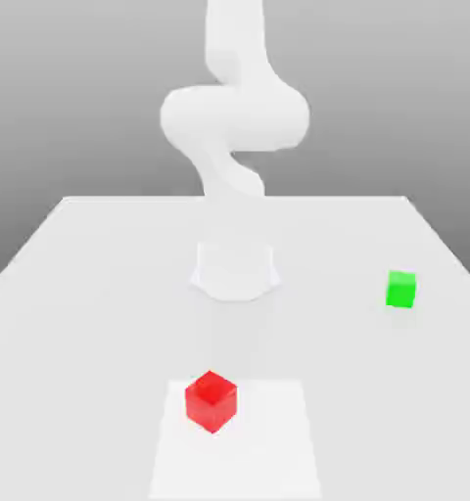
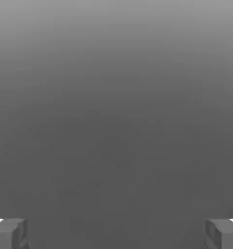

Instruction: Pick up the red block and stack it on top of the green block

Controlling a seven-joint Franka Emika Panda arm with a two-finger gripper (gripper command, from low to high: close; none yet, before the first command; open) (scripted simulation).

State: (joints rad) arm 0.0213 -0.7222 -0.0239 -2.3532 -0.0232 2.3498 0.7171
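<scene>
An unmarked red block [image 1: 211, 400] sat nearest on the white bench [image 1: 72, 294], the plain green block [image 1: 400, 290] well apart toward the exterior view's right, while the arm's tool [image 2: 116, 233] stood released, grasping nothing.

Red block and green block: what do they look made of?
Red block: looks like smooth, matte plastic; flat uniform colour, no grain or markings, though a render leaves this open. Green block: same look, plain unmarked faces, likely the same material.

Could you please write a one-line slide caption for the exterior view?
White arm raised over a white table, red block near, green block at the view's right.
</scene>
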